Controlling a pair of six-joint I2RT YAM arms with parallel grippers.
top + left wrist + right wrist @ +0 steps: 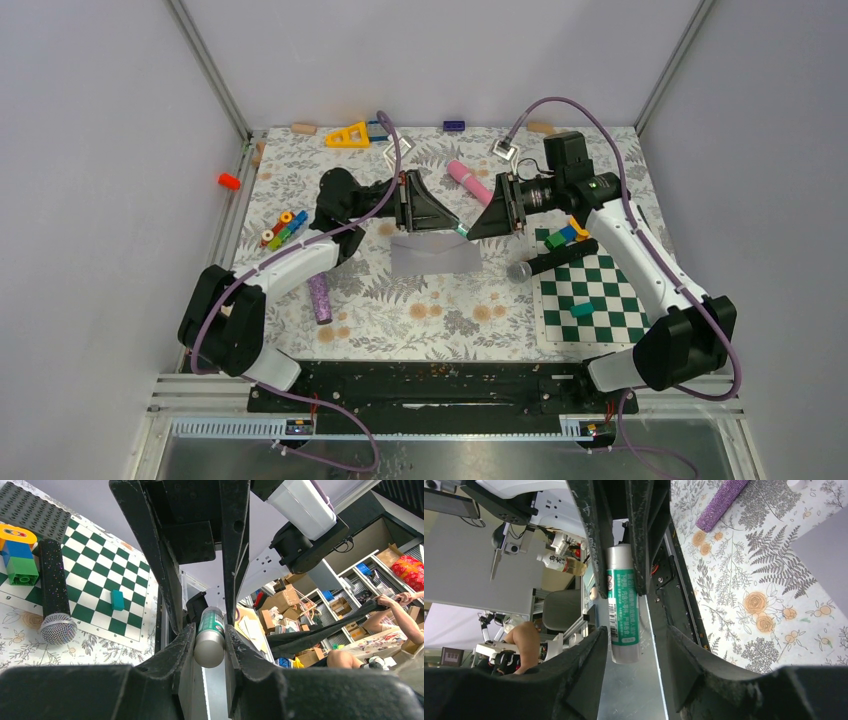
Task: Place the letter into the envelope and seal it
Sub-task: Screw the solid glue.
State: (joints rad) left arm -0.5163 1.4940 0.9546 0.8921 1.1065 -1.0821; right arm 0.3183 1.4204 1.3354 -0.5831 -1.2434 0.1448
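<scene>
The pale grey envelope (435, 257) lies flat on the floral table, also showing as a grey patch (826, 555) in the right wrist view. The letter is out of view. Above the envelope both grippers face each other. My left gripper (443, 222) (210, 652) is shut on a green-and-white glue stick (210, 635) (621, 610) (462, 229). My right gripper (482, 226) (636, 640) stands open around the stick's free end, with a gap on one side between the stick and that finger.
A green-and-white checkerboard mat (590, 295) lies at the right with a microphone (545, 263) and blocks on it. A purple glitter cylinder (320, 298) lies at the left front. Coloured blocks (283, 230), a pink object (468, 181) and a yellow triangle (348, 135) sit further back.
</scene>
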